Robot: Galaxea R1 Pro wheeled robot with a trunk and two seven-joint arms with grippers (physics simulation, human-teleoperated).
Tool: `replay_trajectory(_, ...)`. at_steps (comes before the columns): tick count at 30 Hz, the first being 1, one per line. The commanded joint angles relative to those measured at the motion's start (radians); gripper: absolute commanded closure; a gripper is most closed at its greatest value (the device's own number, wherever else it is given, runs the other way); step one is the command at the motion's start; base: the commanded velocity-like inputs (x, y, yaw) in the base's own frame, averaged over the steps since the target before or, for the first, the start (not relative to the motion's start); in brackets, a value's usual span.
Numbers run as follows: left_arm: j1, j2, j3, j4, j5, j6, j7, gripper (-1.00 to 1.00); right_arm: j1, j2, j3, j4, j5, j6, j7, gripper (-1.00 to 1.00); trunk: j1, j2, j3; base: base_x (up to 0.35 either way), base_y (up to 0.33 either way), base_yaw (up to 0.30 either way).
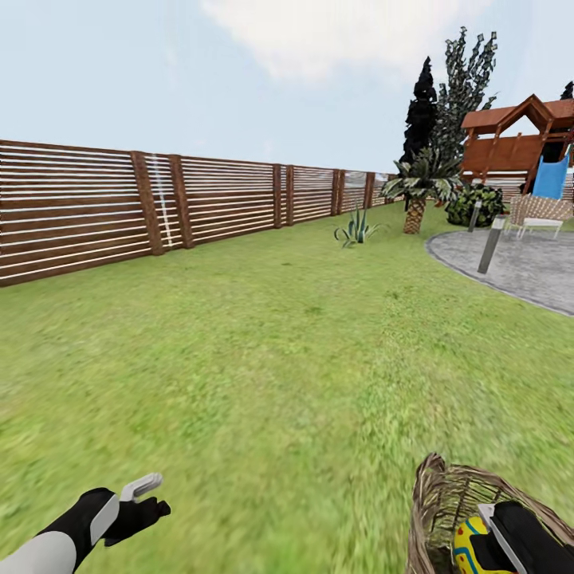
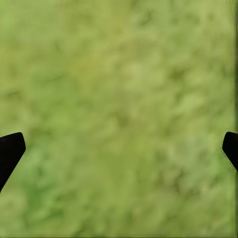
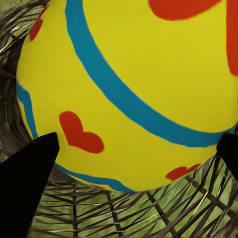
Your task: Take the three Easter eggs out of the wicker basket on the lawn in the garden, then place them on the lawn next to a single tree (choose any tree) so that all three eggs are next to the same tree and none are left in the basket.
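Note:
The wicker basket [image 1: 434, 510] stands on the lawn [image 1: 303, 359] at the bottom right of the head view. Inside it lies a yellow Easter egg [image 1: 469, 547] with blue bands and red hearts. My right gripper [image 1: 498, 550] reaches into the basket, and its black fingertips [image 3: 29, 183] hug both sides of the egg [image 3: 139, 89], shut on it. Over bare grass to the left, my left gripper [image 1: 153, 496] hangs open and holds nothing. A tree [image 1: 469, 80] with pale-flecked leaves rises far off at the back right.
A brown slatted fence [image 1: 159, 199] runs along the left and back. A grey paved patio [image 1: 526, 267] with a post [image 1: 489, 244] lies at the right. Beyond it stand a palm [image 1: 416, 191], a black tree [image 1: 421, 112], a bush [image 1: 475, 205] and a wooden play tower [image 1: 522, 135].

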Motion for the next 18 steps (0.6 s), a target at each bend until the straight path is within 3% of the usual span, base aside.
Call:
replay_trajectory(1, 0.0, 0.0, 0.001, -0.001, 0.008, 0.007, 0.0, -1.0, 0.0, 0.001, -0.004, -0.002, 0.011, 0.004, 0.009, 1.0, -0.001, 0.0, 0.003, 0.0, 0.0, 0.0)
replay_trajectory(18, 0.0, 0.0, 0.002, -0.001, 0.008, 0.007, 0.0, -1.0, 0.0, 0.001, -0.006, -0.002, 0.011, 0.004, 0.009, 1.0, -0.008, 0.004, 0.069, 0.0, 0.0, 0.0)
